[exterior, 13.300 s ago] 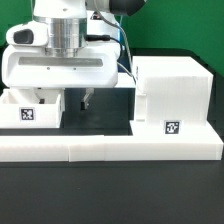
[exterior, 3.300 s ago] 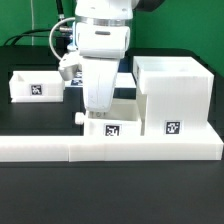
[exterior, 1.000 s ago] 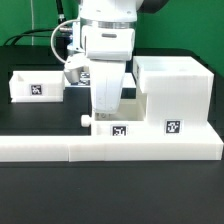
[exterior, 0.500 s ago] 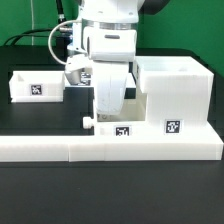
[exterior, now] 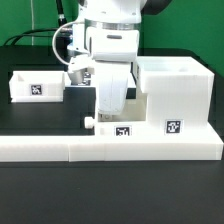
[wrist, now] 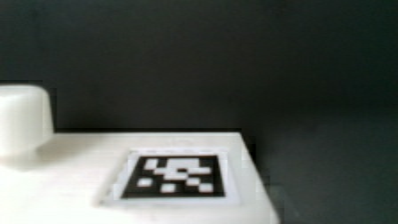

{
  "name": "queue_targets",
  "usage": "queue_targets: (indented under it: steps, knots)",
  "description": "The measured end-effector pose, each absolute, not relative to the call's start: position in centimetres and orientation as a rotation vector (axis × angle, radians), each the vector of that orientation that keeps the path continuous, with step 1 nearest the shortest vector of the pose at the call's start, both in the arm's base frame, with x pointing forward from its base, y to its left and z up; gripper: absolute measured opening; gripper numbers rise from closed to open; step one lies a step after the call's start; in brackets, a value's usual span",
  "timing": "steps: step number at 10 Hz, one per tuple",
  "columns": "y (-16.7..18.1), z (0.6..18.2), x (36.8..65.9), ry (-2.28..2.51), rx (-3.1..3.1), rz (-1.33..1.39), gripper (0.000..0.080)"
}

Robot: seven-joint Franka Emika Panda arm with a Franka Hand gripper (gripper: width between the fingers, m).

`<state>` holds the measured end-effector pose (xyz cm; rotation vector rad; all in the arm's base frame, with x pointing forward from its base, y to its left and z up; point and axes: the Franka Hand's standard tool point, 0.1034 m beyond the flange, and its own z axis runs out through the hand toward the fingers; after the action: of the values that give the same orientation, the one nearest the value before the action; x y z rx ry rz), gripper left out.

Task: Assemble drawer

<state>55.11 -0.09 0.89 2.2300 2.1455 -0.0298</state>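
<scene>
The knobbed tray (exterior: 108,129) and the arm (exterior: 108,50) over it have slid toward the case (exterior: 175,95), the exterior view's right.

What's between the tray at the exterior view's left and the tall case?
The second tray, seen in the exterior view, close beside the case.

The tall case (exterior: 172,85) is white all over. The near tray (exterior: 108,130), just beside the case, is white too. The far tray (exterior: 22,88), well apart from the case, is also white. Each of the three has a little square tag (exterior: 172,127) made of black and white blocks. The long wall (exterior: 60,150) in front of the case is white. The table (exterior: 110,195) is black. The robot arm (exterior: 108,45) is white.
</scene>
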Motion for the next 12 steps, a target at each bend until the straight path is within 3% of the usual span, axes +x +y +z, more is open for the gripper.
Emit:
queue_targets:
  steps: [12]
  knots:
    - [-0.03, 1.01, 55.33, 2.151, 2.114, -0.055, 0.0044]
